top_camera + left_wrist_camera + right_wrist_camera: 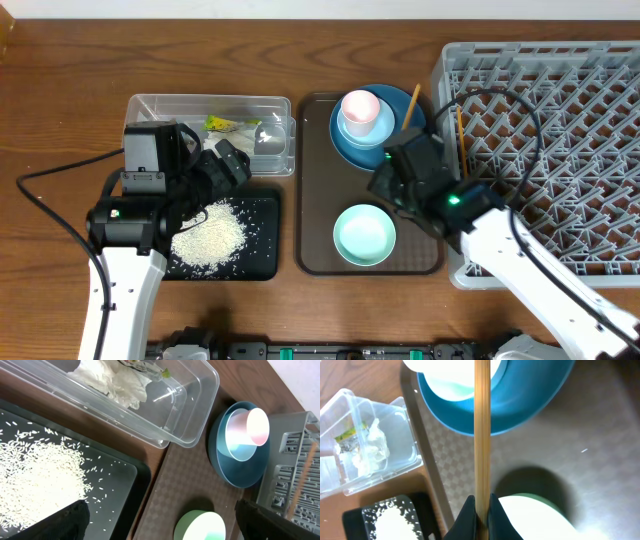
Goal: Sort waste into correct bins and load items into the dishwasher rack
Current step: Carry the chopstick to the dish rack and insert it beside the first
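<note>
the right gripper [481,510] is pinched shut on a wooden chopstick [481,435], which runs straight out from its fingertips across the blue plate [530,400], with the green bowl [535,515] just beside the fingers. the left gripper [222,168] hangs wide and empty over the black tray [262,255] of rice [208,240], beside the clear tub [145,105].
</note>
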### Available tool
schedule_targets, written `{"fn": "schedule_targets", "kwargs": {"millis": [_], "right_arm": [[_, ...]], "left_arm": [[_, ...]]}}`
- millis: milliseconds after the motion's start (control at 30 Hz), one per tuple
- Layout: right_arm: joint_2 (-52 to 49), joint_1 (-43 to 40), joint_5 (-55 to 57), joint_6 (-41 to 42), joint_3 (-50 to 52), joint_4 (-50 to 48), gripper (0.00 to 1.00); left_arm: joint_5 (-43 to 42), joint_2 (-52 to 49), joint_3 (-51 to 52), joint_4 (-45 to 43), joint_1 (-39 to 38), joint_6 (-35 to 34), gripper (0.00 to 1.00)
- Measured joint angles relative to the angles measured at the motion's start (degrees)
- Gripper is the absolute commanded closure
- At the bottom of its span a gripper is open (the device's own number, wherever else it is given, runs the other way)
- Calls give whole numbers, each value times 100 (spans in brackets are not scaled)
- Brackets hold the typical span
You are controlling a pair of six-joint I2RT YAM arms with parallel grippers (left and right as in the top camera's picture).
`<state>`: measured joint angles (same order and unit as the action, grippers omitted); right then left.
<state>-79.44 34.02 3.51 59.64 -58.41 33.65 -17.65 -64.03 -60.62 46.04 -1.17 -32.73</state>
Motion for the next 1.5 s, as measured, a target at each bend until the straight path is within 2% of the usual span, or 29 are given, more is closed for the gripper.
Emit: {"fn": "schedule_targets", "kwargs": {"millis": [300, 533, 767, 1067, 1500], "right_arm": [[470, -815, 133, -2212, -2, 957, 99], [470, -1552, 179, -3495, -2, 1753, 99], [470, -1915, 389, -3945, -2, 1978, 99], [470, -1923, 494, -4498, -2, 1989, 99], [470, -2083, 699, -4684, -2, 2011, 99]], "left_arm": [[-2, 0, 0, 2, 0, 0, 4], [-2, 0, 0, 0, 0, 0, 4], [0, 0, 0, 0, 0, 0, 4], [0, 0, 0, 0, 0, 0, 4], [0, 0, 0, 2, 0, 0, 4]]}}
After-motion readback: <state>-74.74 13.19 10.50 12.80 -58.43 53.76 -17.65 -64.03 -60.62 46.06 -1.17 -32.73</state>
